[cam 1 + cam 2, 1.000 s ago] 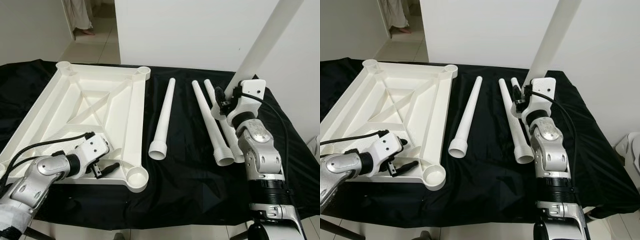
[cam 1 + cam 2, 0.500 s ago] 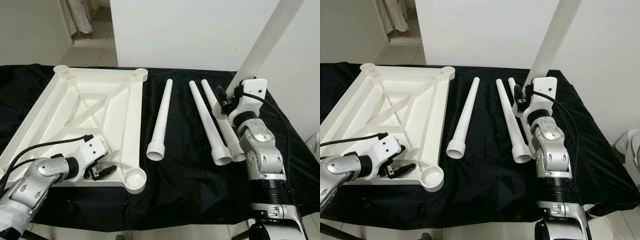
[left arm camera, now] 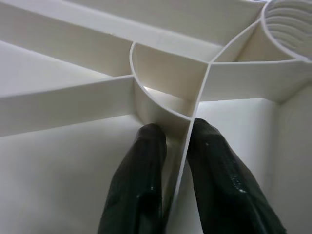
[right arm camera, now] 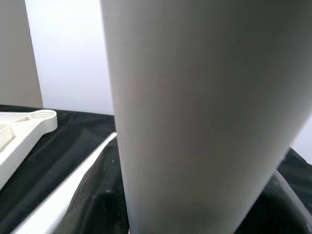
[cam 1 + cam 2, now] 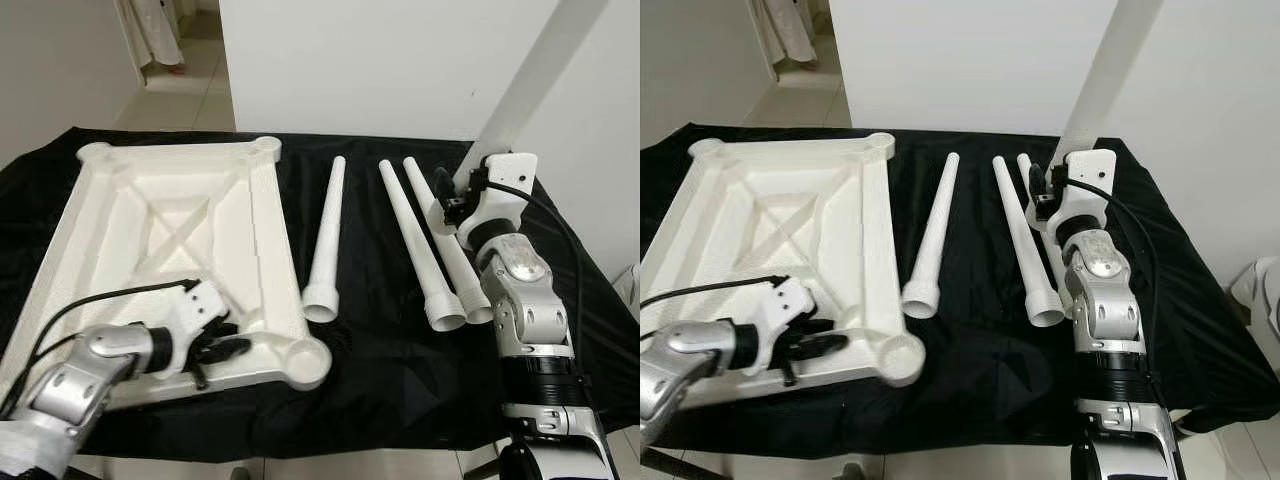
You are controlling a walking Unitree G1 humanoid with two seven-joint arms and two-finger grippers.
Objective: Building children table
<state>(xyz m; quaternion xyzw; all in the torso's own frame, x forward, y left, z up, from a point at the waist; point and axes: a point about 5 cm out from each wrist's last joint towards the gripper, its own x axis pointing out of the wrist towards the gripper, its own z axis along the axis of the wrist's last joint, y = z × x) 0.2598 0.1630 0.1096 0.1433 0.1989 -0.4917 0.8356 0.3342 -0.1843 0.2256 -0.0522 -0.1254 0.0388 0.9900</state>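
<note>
Pinching tabletop (image 3: 73, 102) rib, left end effector (image 3: 178, 141)

A wrinkled black cloth (image 5: 400, 370) covers the surface; pale floor tiles (image 5: 190, 95) and a plain white wall (image 5: 380, 60) sit along the top.

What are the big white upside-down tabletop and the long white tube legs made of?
The white upside-down tabletop looks like moulded plastic with a matt finish: thin ribs and round corner sockets. The long white tube legs look like smooth hollow plastic, open at the wide end. The black cloth underneath looks like wrinkled fabric.
</note>
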